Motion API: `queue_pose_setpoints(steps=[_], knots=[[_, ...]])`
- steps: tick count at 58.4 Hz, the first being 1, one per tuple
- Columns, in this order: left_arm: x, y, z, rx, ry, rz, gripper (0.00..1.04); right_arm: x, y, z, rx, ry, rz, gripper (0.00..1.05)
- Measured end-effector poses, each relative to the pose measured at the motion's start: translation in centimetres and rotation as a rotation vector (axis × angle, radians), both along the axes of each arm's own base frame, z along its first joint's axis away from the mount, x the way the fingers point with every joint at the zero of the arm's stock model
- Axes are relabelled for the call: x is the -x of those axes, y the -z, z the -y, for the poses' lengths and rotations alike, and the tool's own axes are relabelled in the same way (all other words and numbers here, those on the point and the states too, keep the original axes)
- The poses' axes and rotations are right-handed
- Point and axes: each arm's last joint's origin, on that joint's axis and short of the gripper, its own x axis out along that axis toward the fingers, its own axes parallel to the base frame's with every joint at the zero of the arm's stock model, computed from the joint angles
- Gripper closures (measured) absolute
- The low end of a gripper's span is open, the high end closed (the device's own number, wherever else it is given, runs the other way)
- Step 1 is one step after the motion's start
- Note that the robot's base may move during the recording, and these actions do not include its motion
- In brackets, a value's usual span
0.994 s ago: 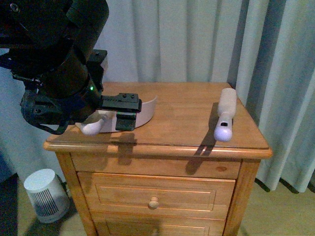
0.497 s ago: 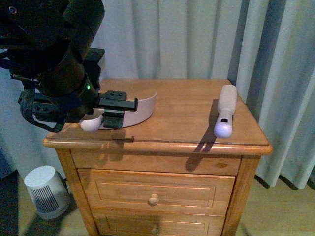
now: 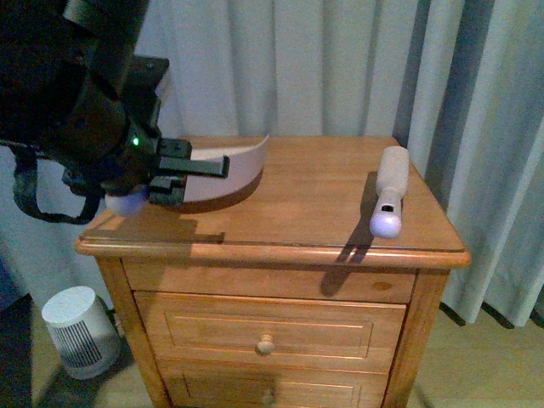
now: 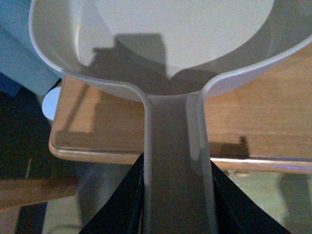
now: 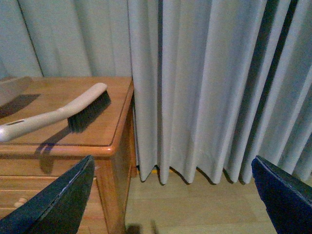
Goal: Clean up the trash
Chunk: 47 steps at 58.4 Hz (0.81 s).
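In the front view your left gripper (image 3: 181, 173) sits over the left end of the nightstand (image 3: 306, 208), closed on the handle of the dustpan (image 3: 240, 164). The pan's curved wall stands above the wood with a shadow under it, so it looks raised, though you cannot see whether any edge touches. The brush (image 3: 389, 197) lies well apart on the right side of the top, handle end toward you, and a small white appliance (image 3: 80, 330) stands on the floor by the left leg. This view shows the pan and brush together. The left wrist view gives you what the front cannot: the inside of the pan, a pale smooth floor crossed by shadow. It also shows the dark fingers (image 4: 127, 207) pressed against both sides of the handle, with the table's front edge below. The right wrist view shows the brush from the side, so you see its dark bristles resting on the wood near the right edge, with the curtain (image 5: 204, 83) just beyond. Your right gripper (image 5: 170, 207) hangs beside the nightstand over the wooden floor, fingers spread wide and holding nothing. None of the three views lets you tell where the trash is.
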Motion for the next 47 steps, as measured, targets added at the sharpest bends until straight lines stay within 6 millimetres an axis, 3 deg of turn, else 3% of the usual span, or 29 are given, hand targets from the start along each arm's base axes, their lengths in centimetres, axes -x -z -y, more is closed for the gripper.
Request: queue_pose_setpoints(steps=[14, 26, 32, 36, 47], knots=[[3.2, -7.2, -2.4, 0.001, 0.061, 0.349, 0.77, 0.0, 0.0, 0.0, 0.0, 0.0, 0.0, 0.07], [9.1, -12.6, -5.7, -0.05, 0.11, 0.621, 0.77, 0.0, 0.0, 0.0, 0.0, 0.0, 0.0, 0.07], [12.2, -13.6, -6.9, -0.042, 0.14, 0.701, 0.77, 0.0, 0.0, 0.0, 0.0, 0.0, 0.0, 0.07], [15.5, -14.3, -8.1, -0.025, 0.149, 0.793, 0.77, 0.0, 0.0, 0.0, 0.0, 0.0, 0.0, 0.07], [21.2, -14.1, -10.0, 0.047, 0.143, 0.897, 0.77, 0.0, 0.0, 0.0, 0.0, 0.0, 0.0, 0.07]])
